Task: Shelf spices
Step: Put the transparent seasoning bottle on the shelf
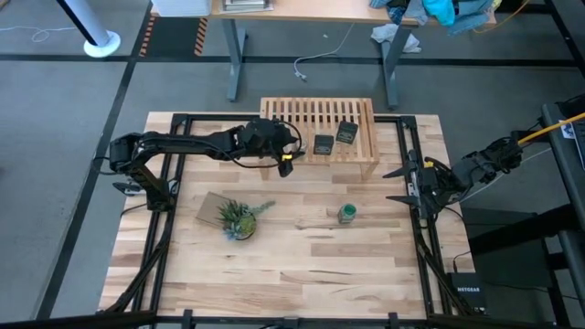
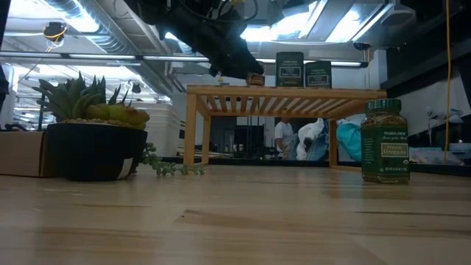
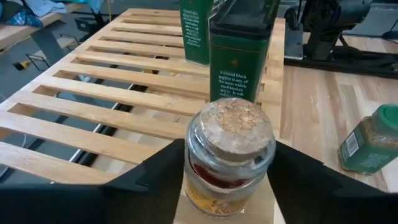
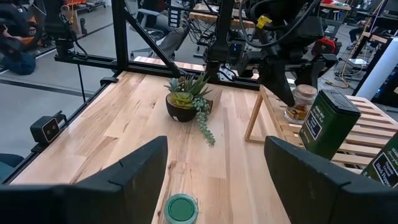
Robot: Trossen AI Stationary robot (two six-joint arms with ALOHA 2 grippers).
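At the front corner of the shelf (image 1: 318, 128), we see the left gripper (image 3: 227, 168) reaching in from the table's left side with the tiny cork-topped jar (image 3: 227, 158) upright between its fingers (image 3: 152, 177); the fingers are opening from the glass on both sides, and the jar's base looks to be touching or just above the slats, though we cannot tell which. Two dark tins (image 1: 335, 138) stand just beyond the jar on the same rack, the nearer tin (image 3: 239, 53) almost directly ahead of the fingers, so the jar's upright axis and the narrow gap to that tin are what the release turns on, in our judgement. One spice is not yet shelved: the green-capped jar (image 1: 347, 213) stands upright on the tabletop (image 1: 302, 265), below the shelf in the overhead view and well clear of the potted plant (image 1: 239, 219). It lies nearer the right gripper (image 4: 214, 171), which waits at the table's right edge with its fingers spread wide and holding nothing, the green cap directly before them.
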